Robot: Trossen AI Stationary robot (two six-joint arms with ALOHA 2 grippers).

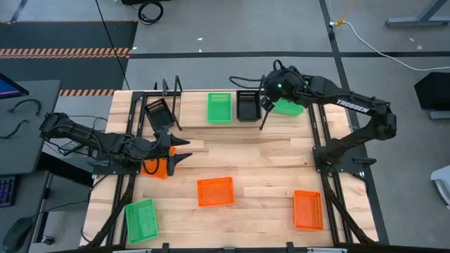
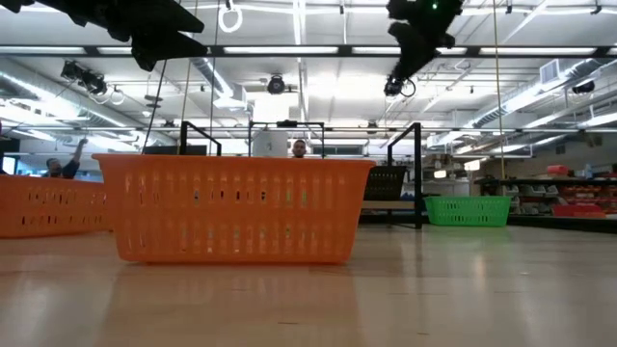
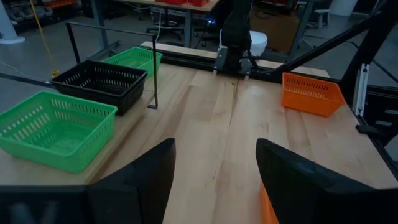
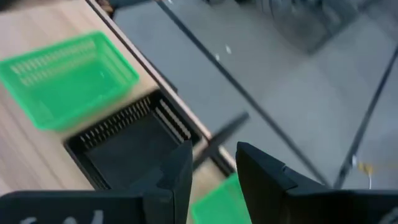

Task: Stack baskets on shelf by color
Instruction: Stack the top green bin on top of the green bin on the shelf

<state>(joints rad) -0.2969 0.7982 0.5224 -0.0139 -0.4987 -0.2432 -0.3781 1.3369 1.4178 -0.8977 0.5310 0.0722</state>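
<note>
The shelf (image 1: pixel 188 109) stands along the table's far edge. On it rest a green basket and a black basket; a tilted black basket (image 1: pixel 159 111) stands to its left and another green basket (image 1: pixel 290 107) to its right. On the table lie two orange baskets (image 1: pixel 215 191) (image 1: pixel 308 209), a third orange basket (image 1: pixel 155 167) partly under my left arm, and a green basket (image 1: pixel 140 219). My left gripper (image 1: pixel 184 156) is open above the table's left part, pointing right. My right gripper (image 1: pixel 267 100) is open, high above the shelf between the black and right green baskets.
In the low view the middle orange basket (image 2: pixel 236 207) fills the foreground, and both grippers (image 2: pixel 159 39) (image 2: pixel 415 43) hang well above the table. Bare wood lies across the table's middle (image 1: pixel 246 151). People show in the room beyond the table.
</note>
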